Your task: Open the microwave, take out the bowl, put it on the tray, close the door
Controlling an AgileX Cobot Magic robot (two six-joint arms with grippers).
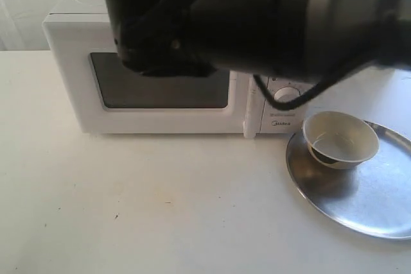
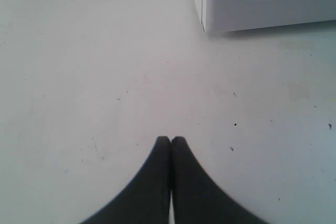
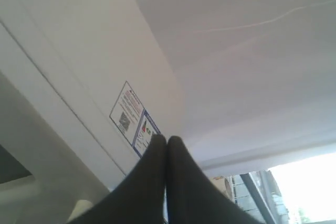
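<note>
We see the bowl (image 1: 340, 140) lying tilted on the tray (image 1: 379, 213), just beside the microwave (image 1: 282, 120), whose door (image 1: 160, 91) is shut; our left gripper (image 2: 170, 140) is pressed closed above the table (image 2: 79, 51); our right gripper (image 3: 167, 139) is likewise closed on nothing, near the microwave's stickers (image 3: 132, 116)

White, faintly speckled table (image 1: 160, 203) beneath left gripper (image 2: 170, 139). Resting directly on it: microwave (image 2: 262, 3) ahead of that gripper, tray (image 1: 366, 210) farther off, past the microwave's knob end.
</note>
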